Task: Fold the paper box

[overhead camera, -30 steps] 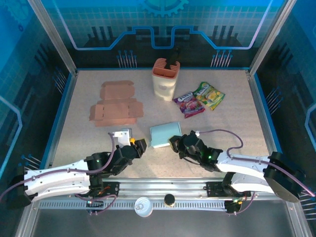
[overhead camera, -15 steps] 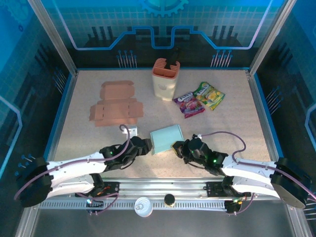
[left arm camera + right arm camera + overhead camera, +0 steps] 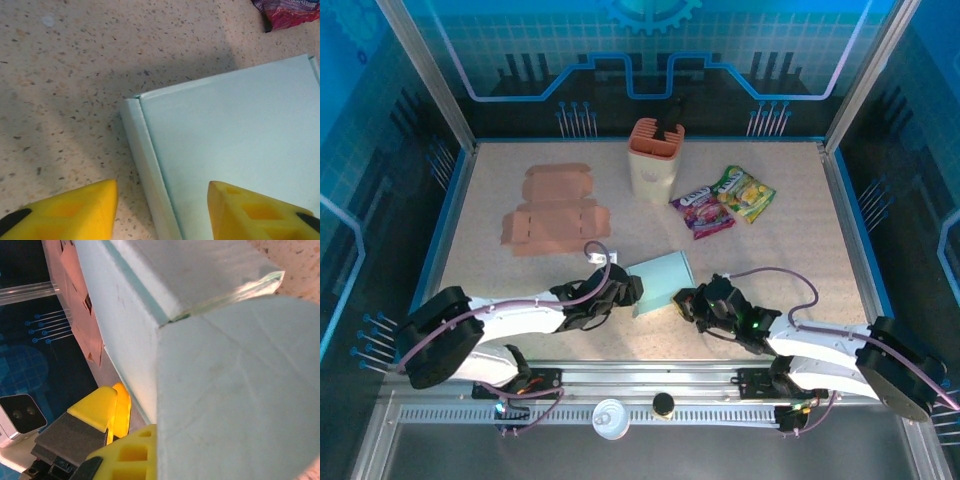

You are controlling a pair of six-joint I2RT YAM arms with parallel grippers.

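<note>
1. Pale green paper box (image 3: 660, 282) on the table (image 3: 790, 250), well in front of the tan holder (image 3: 655, 160) and turned askew to it.
2. Judged mostly folded already: a smooth closed top and a creased side wall in the left wrist view, with no panels spread flat.
3. Left tool (image 3: 632, 290) in front of the holder and a little to its left, at the box's edge. Fingers (image 3: 75, 210) apart, one over bare table and the other over the box top, straddling the side wall. Nothing clamped.
4. Right tool (image 3: 682, 300) in front of the holder and a little to its right, at the box's near corner. Closed, by the look of it pinching a flap (image 3: 235, 405) of the box.
5. Probably left to do: tucking or pressing down that last flap and squaring the walls. Cannot tell whether the end nearest the holder is fully shut.
6. Flat brown cardboard sheets (image 3: 555, 215) left of the holder, unfolded. Snack packets (image 3: 720, 200) right of the holder. Both well apart from the box.
</note>
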